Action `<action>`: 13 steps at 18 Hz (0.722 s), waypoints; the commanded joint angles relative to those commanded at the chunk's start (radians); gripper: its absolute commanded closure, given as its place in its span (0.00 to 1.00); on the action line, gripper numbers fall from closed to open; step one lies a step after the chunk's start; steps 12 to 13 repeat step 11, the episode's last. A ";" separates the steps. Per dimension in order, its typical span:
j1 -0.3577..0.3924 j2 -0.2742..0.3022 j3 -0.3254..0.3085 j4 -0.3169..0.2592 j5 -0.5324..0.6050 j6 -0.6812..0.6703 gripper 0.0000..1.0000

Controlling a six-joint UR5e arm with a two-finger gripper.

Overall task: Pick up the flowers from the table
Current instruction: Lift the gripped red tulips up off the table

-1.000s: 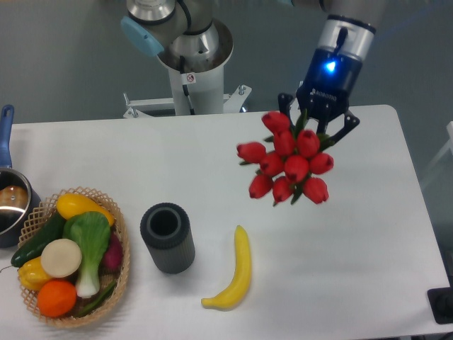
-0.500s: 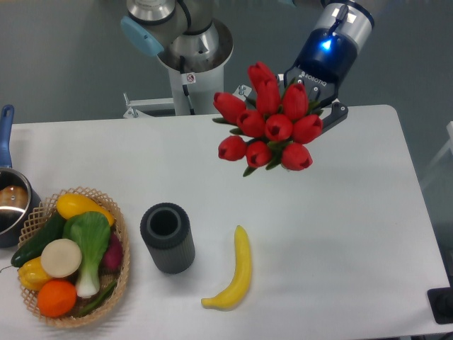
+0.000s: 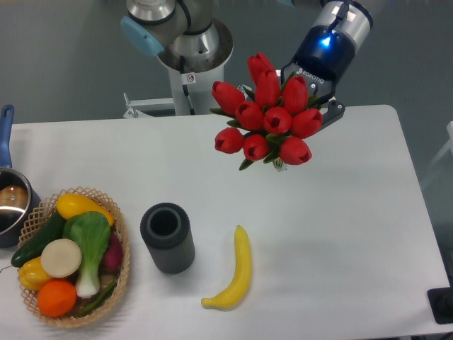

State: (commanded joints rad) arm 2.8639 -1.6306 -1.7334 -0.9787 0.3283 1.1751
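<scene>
Camera view: the black two-finger gripper (image 3: 306, 106) pinches the red tulip bunch (image 3: 265, 117), heads toward us, apparently clear above the far white table (image 3: 354, 234).

The desk (image 3: 340, 234) carries several things. At its left edge stands a pot (image 3: 10, 202), partly cut by the picture border. Just right of the pot, touching it or almost, sits a basket (image 3: 120, 265) with vegetables (image 3: 74, 251) lying in it. Right of the basket, near it, stands an upright cylinder (image 3: 168, 237). Further right, toward the front edge, lies a banana (image 3: 233, 273), apart from the cylinder. The flowers (image 3: 265, 120) hang above the back part of the desk, behind the banana, held from the right by the gripper (image 3: 308, 92). The robot base (image 3: 191, 64) stands behind the desk, left of the flowers.
</scene>
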 joint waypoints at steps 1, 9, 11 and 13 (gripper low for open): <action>0.000 0.000 0.002 0.000 0.000 -0.006 0.66; 0.006 0.003 -0.006 0.003 0.002 -0.011 0.66; 0.006 0.003 -0.006 0.003 0.002 -0.011 0.66; 0.006 0.003 -0.006 0.003 0.002 -0.011 0.66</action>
